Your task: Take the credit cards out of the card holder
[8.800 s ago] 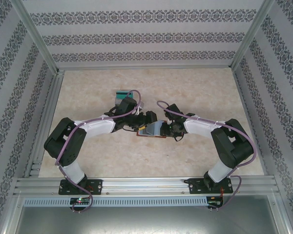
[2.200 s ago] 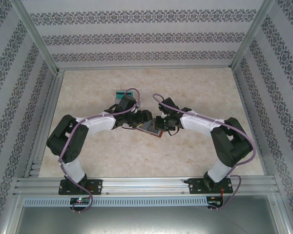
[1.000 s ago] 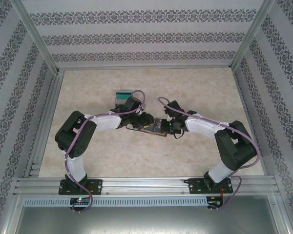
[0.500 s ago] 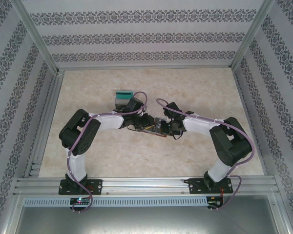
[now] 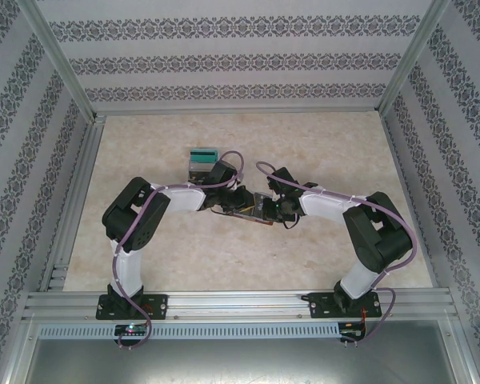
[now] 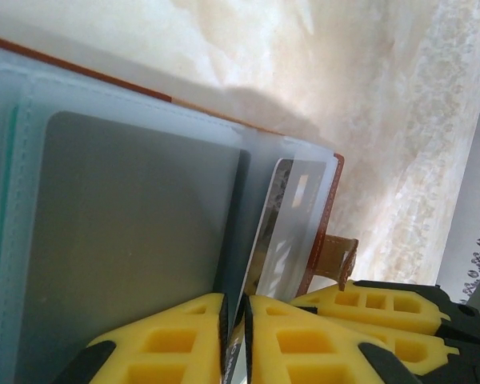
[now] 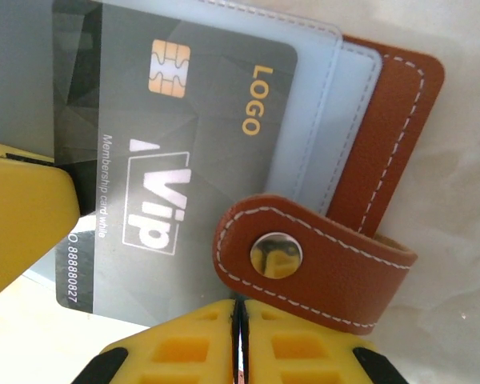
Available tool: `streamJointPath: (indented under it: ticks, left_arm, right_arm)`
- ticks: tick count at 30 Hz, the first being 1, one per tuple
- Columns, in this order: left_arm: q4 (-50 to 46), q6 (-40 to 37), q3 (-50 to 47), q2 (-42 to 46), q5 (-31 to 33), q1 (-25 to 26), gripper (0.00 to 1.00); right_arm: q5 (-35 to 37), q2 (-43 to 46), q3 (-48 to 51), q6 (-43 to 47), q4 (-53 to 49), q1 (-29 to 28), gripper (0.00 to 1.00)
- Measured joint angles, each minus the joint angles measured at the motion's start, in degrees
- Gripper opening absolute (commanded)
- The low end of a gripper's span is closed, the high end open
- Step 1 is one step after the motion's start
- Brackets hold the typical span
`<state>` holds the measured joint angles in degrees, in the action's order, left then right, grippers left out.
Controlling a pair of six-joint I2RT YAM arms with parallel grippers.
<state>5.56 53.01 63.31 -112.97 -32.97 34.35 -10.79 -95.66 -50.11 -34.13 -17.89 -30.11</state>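
The card holder (image 5: 256, 210) is brown leather with grey-blue sleeves and lies open on the table between both grippers. In the right wrist view its snap strap (image 7: 304, 264) and leather edge (image 7: 388, 136) show. A dark grey VIP card (image 7: 176, 152) sticks out of a sleeve. My left gripper (image 6: 236, 336) is shut on that card's edge (image 6: 276, 232); its yellow finger (image 7: 20, 216) covers the card's left side. My right gripper (image 7: 238, 340) is shut right under the strap, pinching the holder there. From above, the left gripper (image 5: 240, 201) and right gripper (image 5: 277, 206) flank the holder.
A clear grey box with a teal card (image 5: 202, 158) stands just behind the left wrist. Aluminium rails (image 5: 72, 208) and patterned walls enclose the marbled table (image 5: 328, 152). The right gripper's fingers (image 6: 384, 308) sit close beside my left fingers.
The holder was tilted up between the grippers 2.2 s ago and now lies flatter. The left arm's elbow has swung rightward. Both grippers stay at the holder.
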Motion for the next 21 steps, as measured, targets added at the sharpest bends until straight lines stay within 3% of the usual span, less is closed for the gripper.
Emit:
streamJointPath:
  ticks: [6, 21]
  left_arm:
    - [0.7, 0.2, 0.0, 0.0, 0.0, 0.0, 0.03]
    - [2.7, -0.5, -2.5, 0.5, -0.2, -0.6, 0.04]
  right_arm:
    - [0.0, 0.0, 0.0, 0.0, 0.0, 0.0, 0.13]
    - [-0.7, 0.0, 0.6, 0.0, 1.1, 0.5, 0.13]
